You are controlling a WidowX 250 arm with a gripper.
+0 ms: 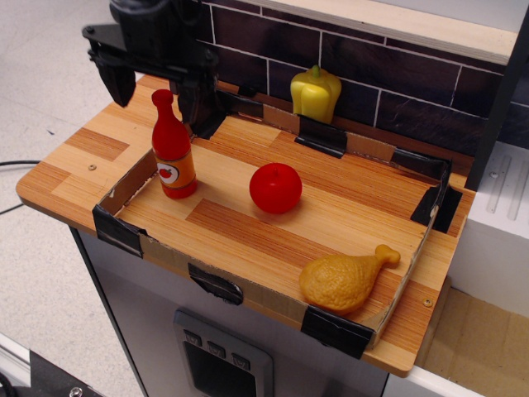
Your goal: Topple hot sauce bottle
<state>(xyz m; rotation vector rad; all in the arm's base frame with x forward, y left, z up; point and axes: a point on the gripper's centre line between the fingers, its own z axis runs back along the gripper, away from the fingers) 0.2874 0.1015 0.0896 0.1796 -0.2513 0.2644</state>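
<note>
The hot sauce bottle [173, 150] is red with an orange label and a white circle. It stands upright in the near-left corner of the cardboard-walled wooden tray [216, 284]. My black gripper [159, 106] hangs open just above and behind the bottle. One finger [121, 85] is to the left of the bottle's cap and the other [196, 106] to the right. In this view the cap lies between them, and I cannot tell whether they touch it.
A red apple [275, 188] sits mid-tray to the right of the bottle. A toy chicken drumstick [345, 280] lies at the near-right corner. A yellow pepper [315, 93] stands by the brick wall [397, 91] behind the tray.
</note>
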